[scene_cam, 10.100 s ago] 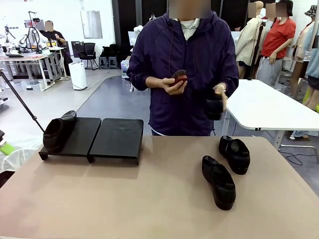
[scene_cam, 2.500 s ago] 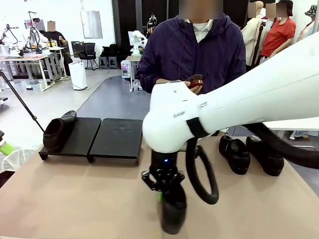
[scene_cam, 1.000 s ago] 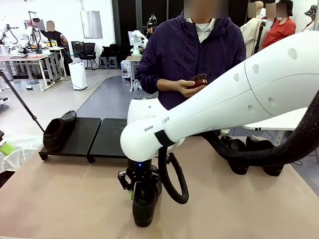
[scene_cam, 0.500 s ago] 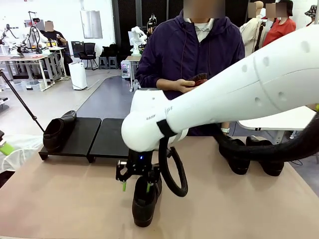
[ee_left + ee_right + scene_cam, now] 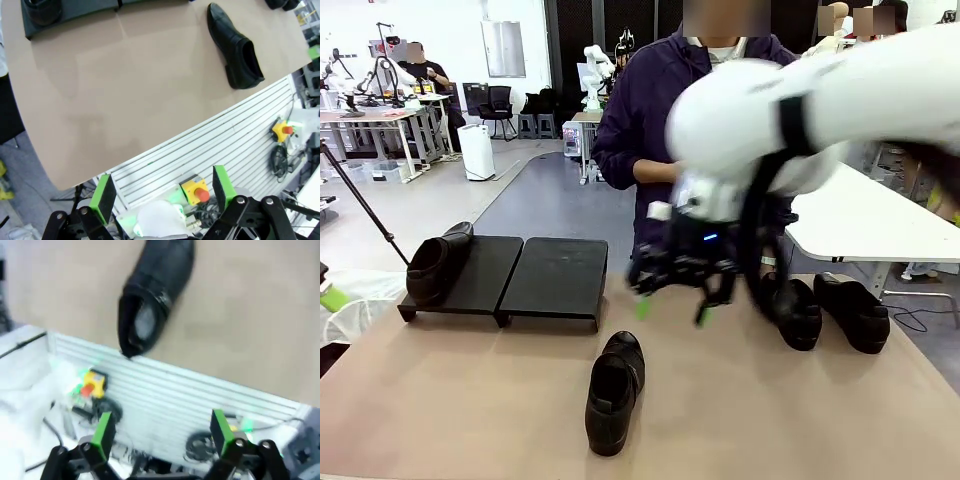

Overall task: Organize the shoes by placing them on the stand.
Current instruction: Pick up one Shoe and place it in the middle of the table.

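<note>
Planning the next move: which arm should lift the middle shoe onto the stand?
Likely the left: its fingers are open and empty, and both the shoe and the stand lie toward its side.

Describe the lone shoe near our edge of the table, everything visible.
The shoe is a black, slightly glossy leather slip-on loafer with a rounded toe and low heel. It stands upright on its sole on the tan table, in front of the stand but not on it, heel by the robot's edge, toe pointing toward the far side. Nothing touches it: the right gripper hangs above and beyond it, jaws open.
</note>
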Tool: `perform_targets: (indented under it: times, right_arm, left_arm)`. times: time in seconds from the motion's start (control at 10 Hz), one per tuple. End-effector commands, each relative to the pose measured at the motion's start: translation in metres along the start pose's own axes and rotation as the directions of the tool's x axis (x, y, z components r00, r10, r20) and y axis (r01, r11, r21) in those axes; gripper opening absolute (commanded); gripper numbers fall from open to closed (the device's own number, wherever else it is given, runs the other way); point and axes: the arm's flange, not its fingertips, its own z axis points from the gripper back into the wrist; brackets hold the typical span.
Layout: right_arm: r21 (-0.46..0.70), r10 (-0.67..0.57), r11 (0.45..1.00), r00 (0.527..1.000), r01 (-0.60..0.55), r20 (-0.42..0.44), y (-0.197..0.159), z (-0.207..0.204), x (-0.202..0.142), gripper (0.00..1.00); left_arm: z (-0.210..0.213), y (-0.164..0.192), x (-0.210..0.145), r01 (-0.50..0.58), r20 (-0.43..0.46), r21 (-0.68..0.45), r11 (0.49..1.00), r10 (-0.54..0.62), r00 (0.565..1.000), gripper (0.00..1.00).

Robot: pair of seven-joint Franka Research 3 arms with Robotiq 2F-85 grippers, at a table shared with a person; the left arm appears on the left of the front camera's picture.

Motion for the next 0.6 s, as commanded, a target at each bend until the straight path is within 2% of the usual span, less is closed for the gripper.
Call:
perform_targets:
  times: [0.0,0.1,0.3,0.4,0.5]
  right_arm:
    - [0.115,0.051,0.992,0.996,-0.042,-0.077,-0.087,0.049,-0.041,1.00]
    - [0.189,0.048,0.981,0.997,-0.035,-0.064,-0.128,0.078,-0.065,1.00]
    - [0.294,0.081,0.951,0.994,-0.098,0.072,-0.210,0.123,-0.128,1.00]
    - [0.352,0.107,0.923,0.982,-0.157,0.158,-0.242,0.135,-0.160,1.00]
    - [0.383,0.068,0.909,0.964,-0.166,0.258,-0.268,0.135,-0.186,1.00]
  left_arm:
    - [0.002,0.003,-0.001,0.014,-0.008,0.005,1.000,-0.014,1.000,1.00]
    - [0.002,0.003,-0.001,0.014,-0.008,0.005,1.000,-0.014,1.000,1.00]
    - [0.002,0.003,-0.001,0.014,-0.008,0.005,1.000,-0.014,1.000,1.00]
    - [0.002,0.003,-0.001,0.014,-0.008,0.005,1.000,-0.014,1.000,1.00]
    - [0.002,0.003,-0.001,0.014,-0.008,0.005,1.000,-0.014,1.000,1.00]
